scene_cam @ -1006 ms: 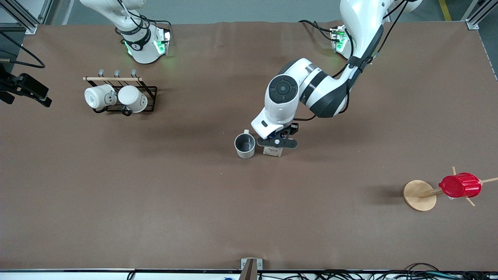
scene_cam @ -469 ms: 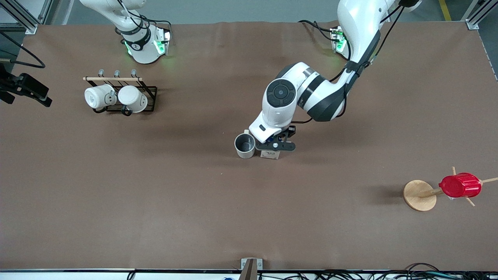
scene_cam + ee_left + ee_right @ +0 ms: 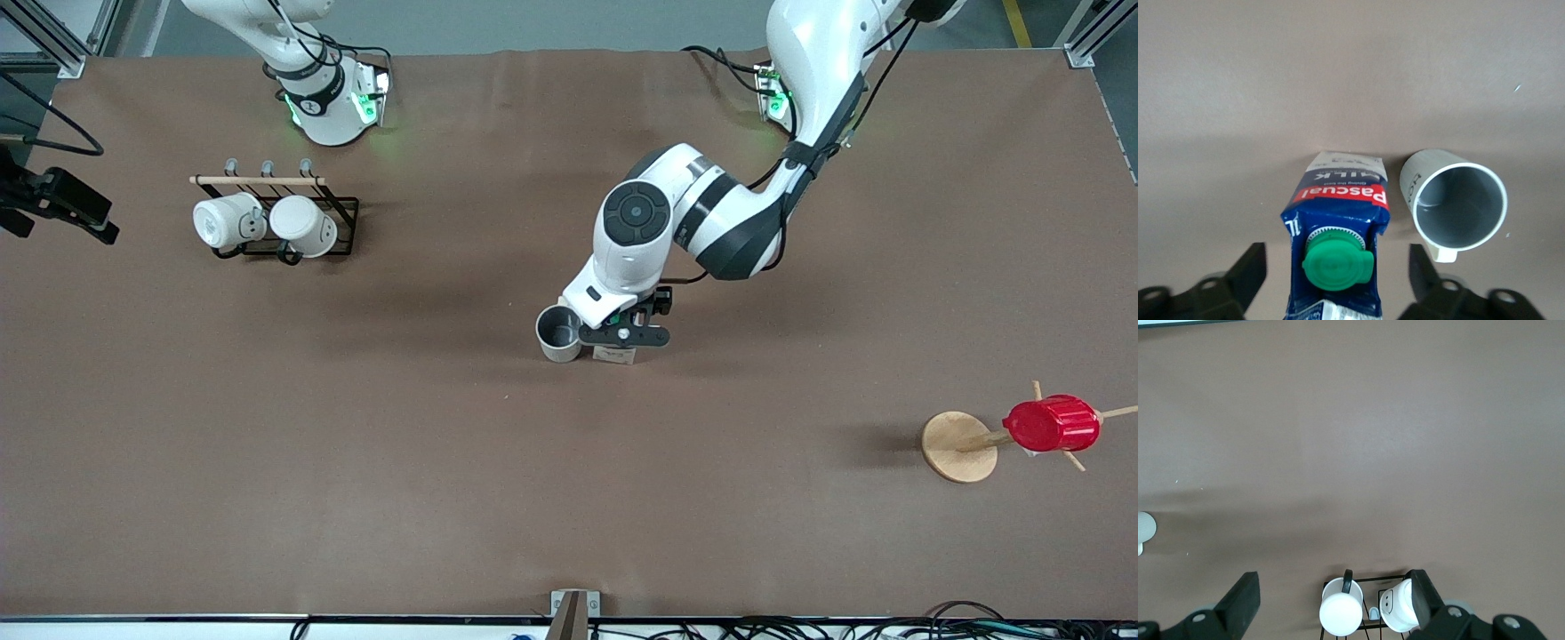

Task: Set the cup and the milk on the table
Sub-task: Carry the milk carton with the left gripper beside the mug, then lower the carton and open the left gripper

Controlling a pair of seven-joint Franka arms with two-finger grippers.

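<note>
One off-white cup with a smooth dark grey inside and one blue and white gable-top milk carton with a ribbed round green cap are standing upright just beside each other near the middle of the matte brown table, the milk toward the left arm's end. The left gripper is hovering over the milk with its jaws spread wide, clear of the carton. The right gripper, jaws apart, is waiting above two white mugs hanging on one black wire rack, while one red ribbed cup is sitting on a wooden stand near the left arm's edge, with broad bare tabletop nearer the front camera.
</note>
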